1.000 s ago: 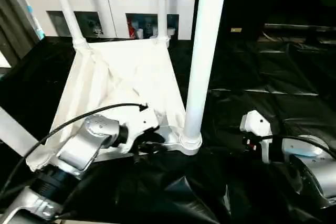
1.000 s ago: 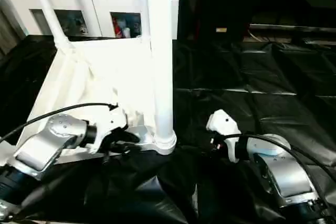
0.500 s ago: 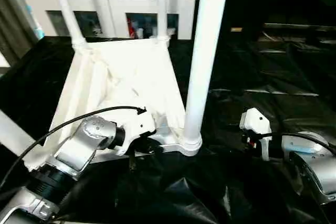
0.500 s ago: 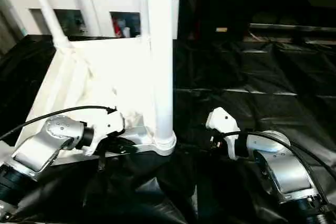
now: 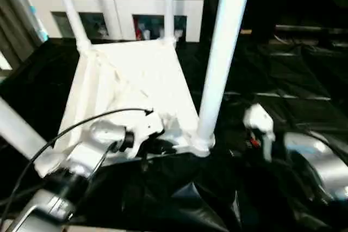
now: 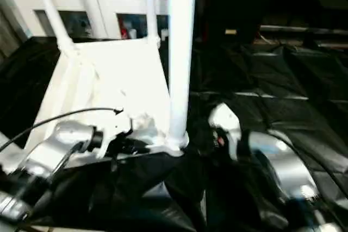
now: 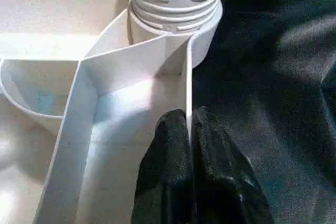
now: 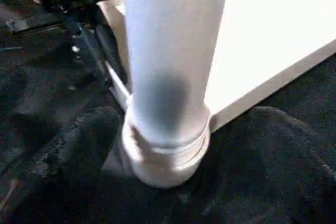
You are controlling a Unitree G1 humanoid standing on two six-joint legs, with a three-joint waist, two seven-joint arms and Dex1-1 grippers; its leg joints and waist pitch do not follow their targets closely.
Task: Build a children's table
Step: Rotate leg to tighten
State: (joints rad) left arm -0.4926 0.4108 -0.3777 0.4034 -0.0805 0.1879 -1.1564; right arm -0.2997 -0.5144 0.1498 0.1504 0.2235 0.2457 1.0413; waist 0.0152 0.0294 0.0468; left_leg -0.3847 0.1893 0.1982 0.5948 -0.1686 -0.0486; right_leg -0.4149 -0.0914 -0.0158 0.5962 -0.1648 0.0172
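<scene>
1. While the left gripper (image 7: 190, 145) sat pinched tight on the thin rim wall of the children's table (image 5: 136, 80), its two black fingers (image 7: 168, 166) pressed the white edge between them, right beside the near corner socket (image 7: 176, 22).
2. Over on the other side, the right gripper (image 5: 260, 134) hung just beside that same corner, apart from it and holding nothing; its jaws stood wide open.
3. And the table lay upside down on black plastic sheeting (image 5: 283, 85), ribbed underside up, tilted a little toward the robot.
4. Up from the near socket rose a long white leg (image 5: 223, 58), seated in its ribbed collar and standing right between the two grippers, blocking much of the right wrist's outlook.
5. Two more legs (image 5: 69, 9) stood at the far corners, and another (image 5: 19, 134) slanted off at the left edge.
6. A black cable (image 5: 70, 129) looped over the left silver forearm (image 5: 87, 156), crossing in front of the table's near edge.
7. Behind it all stood a white cabinet (image 5: 117, 4) with glass doors.
</scene>
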